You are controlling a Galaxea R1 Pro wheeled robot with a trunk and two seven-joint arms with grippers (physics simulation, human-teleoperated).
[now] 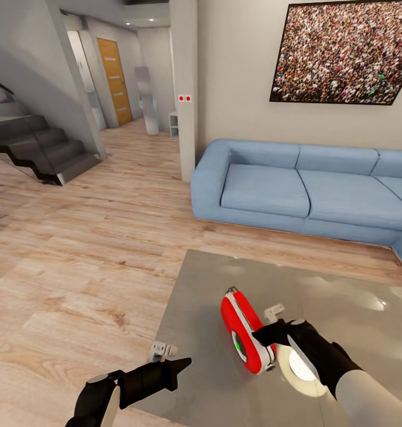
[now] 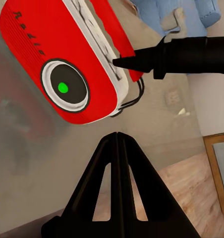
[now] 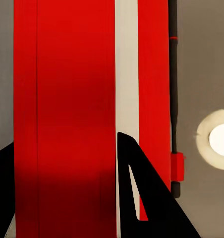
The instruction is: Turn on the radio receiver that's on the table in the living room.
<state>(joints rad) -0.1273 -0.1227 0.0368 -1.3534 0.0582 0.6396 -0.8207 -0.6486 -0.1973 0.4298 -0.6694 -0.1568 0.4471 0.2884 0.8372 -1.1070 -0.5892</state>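
The radio receiver (image 1: 246, 333) is held up above the table (image 1: 355, 320) in the living room by the right gripper, dial (image 2: 64, 88) facing the robot's left. The approach is judged done; the robot is parked at the table with both arms in reach.

The right gripper (image 1: 271, 339) is brought against the radio's near end. In the right wrist view the two fingers are spread, one on each side of the red body (image 3: 72, 119), so it is read as closed on the radio and holding it.

The left gripper (image 1: 178, 364) is held just beside the table's left edge, fingers pressed together (image 2: 118, 148), pointing toward the dial face, apart from it.

A green dot is seen at the dial centre; whether that indicates power on cannot be told. Nor can it be told whether the switching step is done or a press or turn at the dial remains; the left gripper is clear of the dial.

A white round disc (image 1: 302, 367) lies under the right wrist, beside the radio.
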